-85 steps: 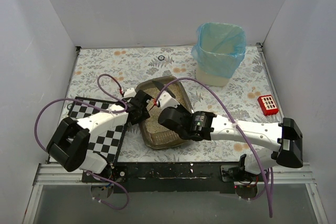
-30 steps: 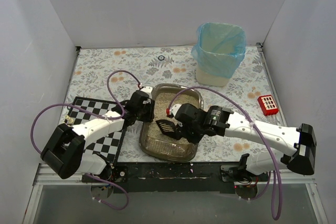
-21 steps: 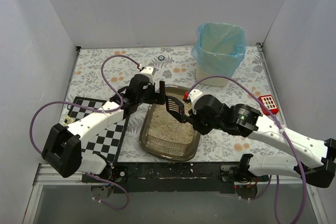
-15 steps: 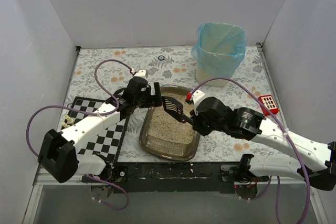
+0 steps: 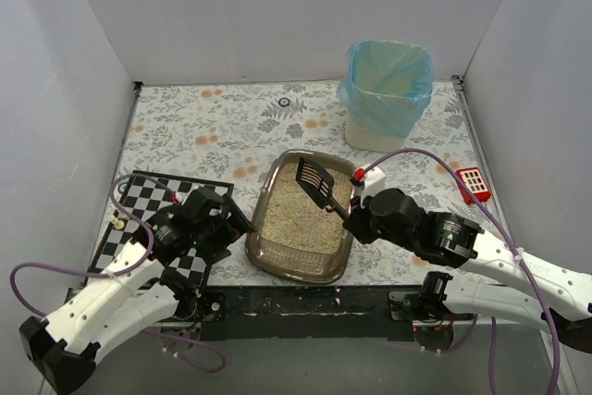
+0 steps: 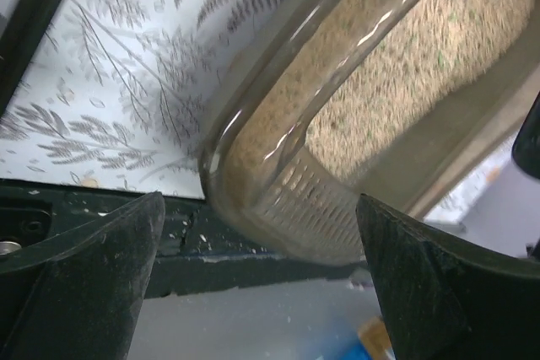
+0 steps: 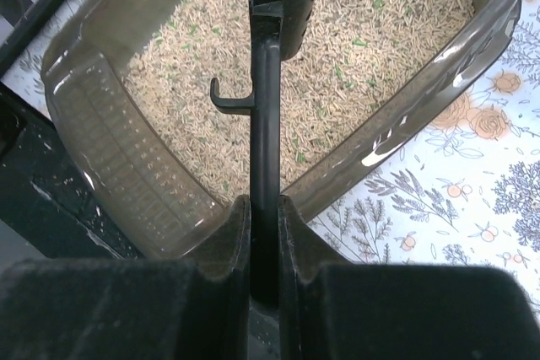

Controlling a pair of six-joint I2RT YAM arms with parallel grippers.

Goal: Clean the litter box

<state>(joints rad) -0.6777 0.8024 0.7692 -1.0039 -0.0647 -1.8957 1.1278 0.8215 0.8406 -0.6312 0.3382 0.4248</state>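
The litter box lies flat on the floral table near its front edge, between the two arms, with beige litter covering its floor. The right gripper is pressed together on the handle of the black slotted scoop, whose head is over the far part of the tray. The left gripper is spread wide and holds nothing, just beside the box's near left corner, at the edge of the checkered board. The bin with its blue bag stands close behind the box's far right corner.
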